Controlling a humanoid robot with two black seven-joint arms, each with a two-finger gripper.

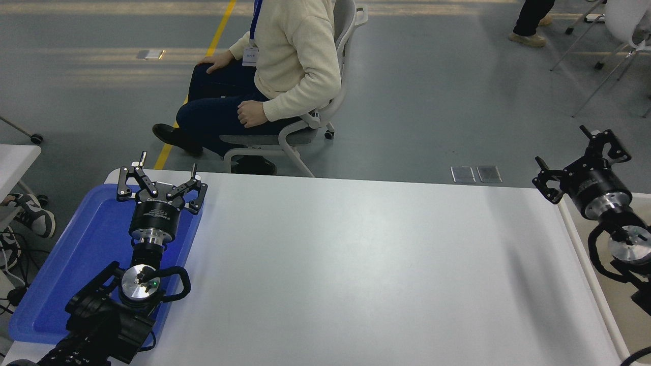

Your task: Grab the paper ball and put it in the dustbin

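**Both grippers empty, paper ball not sighted**

Dustbin (618,310) stood at the table's right edge, only its white rim and a strip of cream inner wall in frame; what it held could not be told. No paper ball showed anywhere on the white table (356,264), so its place and long axis could not be told.

Right gripper (580,155) hung over the table's far right corner, above the bin's far end, fingers spread wide, nothing between them.

Blue tray (56,284) sat at the near left; no loose item visible in it. Left gripper (163,175) was parked over the tray's far end, fingers spread, holding nothing. White print on its body was too small to read.

A person (285,66) sat on a chair beyond the far edge
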